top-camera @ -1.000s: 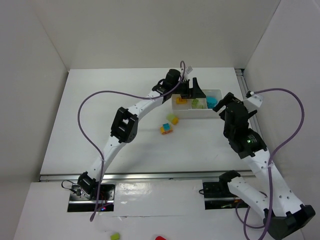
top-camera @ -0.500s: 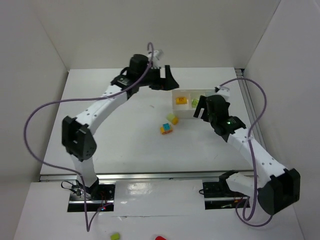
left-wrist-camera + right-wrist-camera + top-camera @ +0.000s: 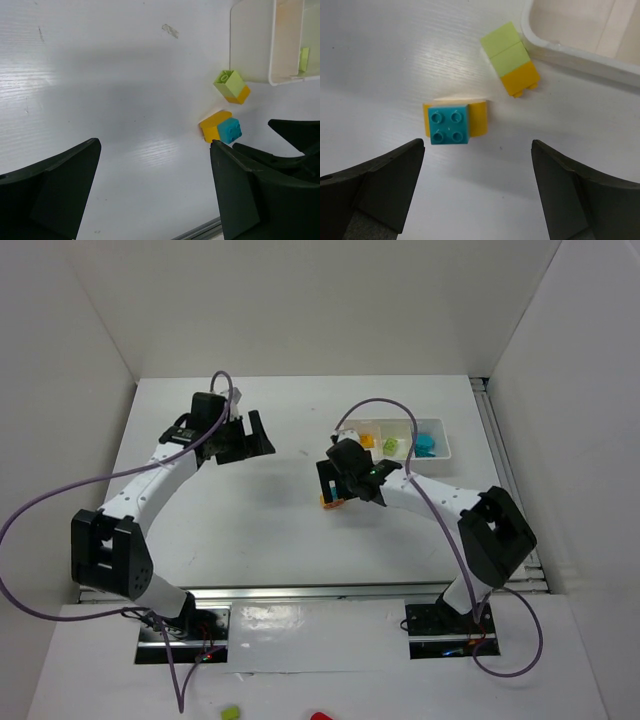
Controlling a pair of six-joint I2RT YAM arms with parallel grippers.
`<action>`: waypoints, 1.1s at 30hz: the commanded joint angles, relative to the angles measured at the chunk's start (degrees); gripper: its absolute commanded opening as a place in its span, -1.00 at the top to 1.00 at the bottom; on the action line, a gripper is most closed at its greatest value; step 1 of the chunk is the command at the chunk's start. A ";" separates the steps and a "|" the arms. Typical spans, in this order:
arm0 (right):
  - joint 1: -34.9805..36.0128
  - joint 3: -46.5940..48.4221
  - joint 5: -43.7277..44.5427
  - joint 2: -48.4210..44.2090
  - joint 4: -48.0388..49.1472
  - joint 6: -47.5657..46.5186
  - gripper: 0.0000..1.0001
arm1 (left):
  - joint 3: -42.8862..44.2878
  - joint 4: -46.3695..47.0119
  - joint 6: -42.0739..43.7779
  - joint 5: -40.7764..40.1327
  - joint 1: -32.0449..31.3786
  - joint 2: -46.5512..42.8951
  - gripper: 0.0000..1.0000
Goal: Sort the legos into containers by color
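Right wrist, right pincer gaping wide, empty, cyan-on-orange lego just beyond its fingertips, untouched

Worktop: one white tray of three compartments; two two-coloured lego stacks, a cyan-orange stack and a lime-orange stack.

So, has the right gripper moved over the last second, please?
Yes: the right gripper has swung left, from the right end of the white tray to above the cyan-on-orange stack.
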 commanded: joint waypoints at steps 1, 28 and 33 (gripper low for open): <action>1.09 4.32 1.89 2.84 3.28 -1.35 -0.85 | 0.96 0.78 1.41 0.20 0.67 -3.77 -1.00; -14.36 9.16 -38.72 -6.12 -2.25 -1.36 0.66 | -2.11 4.64 17.39 16.64 -10.47 -7.20 -0.95; -22.19 9.88 -58.54 -6.12 -3.94 3.12 0.66 | -3.97 8.51 21.72 18.40 -16.11 -9.57 -1.00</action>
